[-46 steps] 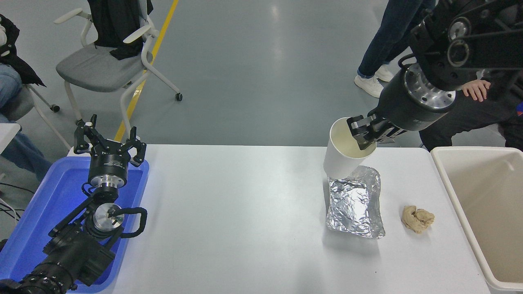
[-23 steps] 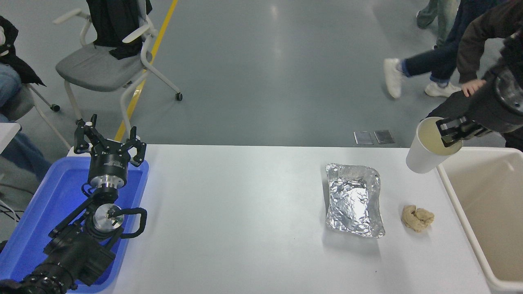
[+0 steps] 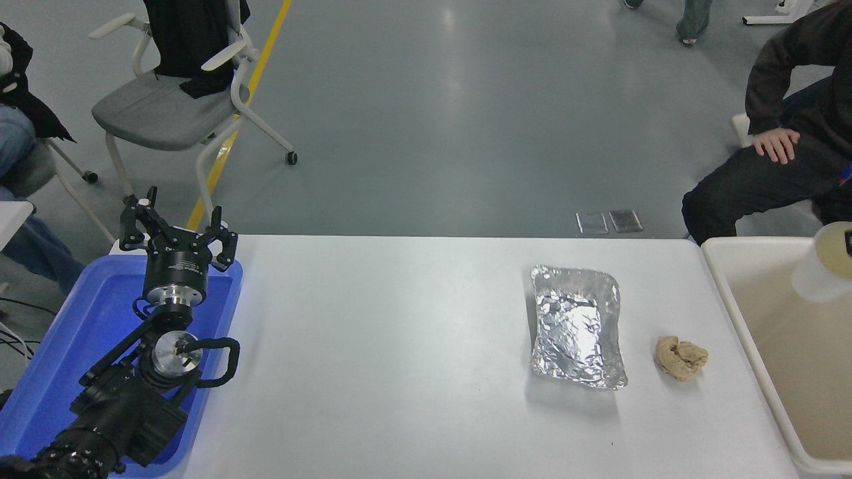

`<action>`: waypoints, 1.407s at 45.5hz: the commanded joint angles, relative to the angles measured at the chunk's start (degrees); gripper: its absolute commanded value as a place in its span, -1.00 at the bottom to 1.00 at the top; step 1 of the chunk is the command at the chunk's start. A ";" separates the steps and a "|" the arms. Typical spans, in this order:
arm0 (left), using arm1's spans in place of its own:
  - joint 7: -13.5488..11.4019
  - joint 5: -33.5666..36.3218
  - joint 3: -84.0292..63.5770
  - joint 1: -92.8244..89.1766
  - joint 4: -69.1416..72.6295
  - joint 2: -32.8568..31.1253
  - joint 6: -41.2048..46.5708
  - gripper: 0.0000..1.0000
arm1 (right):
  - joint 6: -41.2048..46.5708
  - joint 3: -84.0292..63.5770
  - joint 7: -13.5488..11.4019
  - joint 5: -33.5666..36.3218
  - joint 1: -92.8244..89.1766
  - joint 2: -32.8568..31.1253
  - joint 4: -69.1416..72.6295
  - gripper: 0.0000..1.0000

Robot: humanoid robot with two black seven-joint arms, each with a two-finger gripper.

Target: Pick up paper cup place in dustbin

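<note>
Change: half a second ago the small white tapered paper cup (image 3: pixel 825 266) hung farther left; now it is over the large cream-white rectangular plastic dustbin (image 3: pixel 745 313), at the picture's right edge.
Meaning: carrying looks nearly done; release probably remains.
Right gripper: only a dark sliver shows at the cup's rim, so I cannot tell its state.
Left gripper (image 3: pixel 178 223): parked over the blue plastic tray (image 3: pixel 80 326), fingers spread, holding nothing.

Foil tray (image 3: pixel 578 327) beside crumpled paper wad (image 3: pixel 680 357); blue tray (image 3: pixel 60 359) far left.
</note>
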 commanded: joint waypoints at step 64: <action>0.04 0.09 0.00 -0.17 -0.01 0.00 0.00 0.98 | -16.49 -0.17 -0.23 0.77 0.79 6.90 14.42 1.00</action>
